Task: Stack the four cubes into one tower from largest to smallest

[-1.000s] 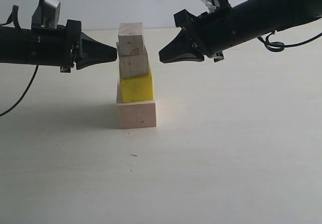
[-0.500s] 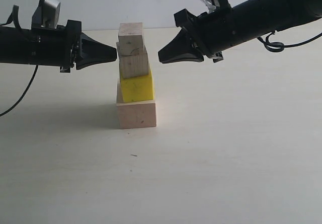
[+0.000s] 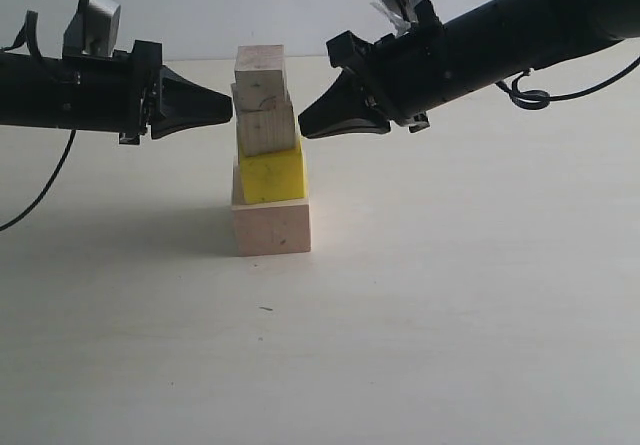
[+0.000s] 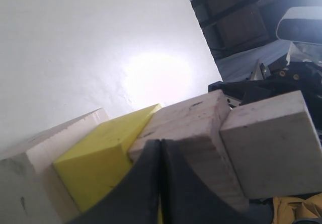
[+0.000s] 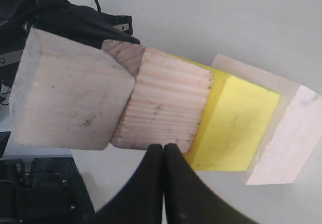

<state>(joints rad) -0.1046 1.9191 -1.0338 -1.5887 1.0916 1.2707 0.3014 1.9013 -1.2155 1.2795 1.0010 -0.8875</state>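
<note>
Tower [image 3: 268,150] stands on the counter [image 3: 450,305], kinda crooked. Left hand [image 3: 228,108], jaws pinched together and empty, points at the lower small wood cube [image 3: 266,125], tip just beside it. Bottom up it's pale wood cube [image 3: 272,227], yellow cube [image 3: 272,173], that small one, then the top small wood cube [image 3: 260,68]. Right hand [image 3: 303,128], closed too, sits just beside the same cube.

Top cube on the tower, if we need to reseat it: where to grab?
Pinch the top cube across its two opposite side faces, coming straight down from above: flat parallel sides, nothing over it. A sideways approach would likely nudge the narrow tower over.
</note>
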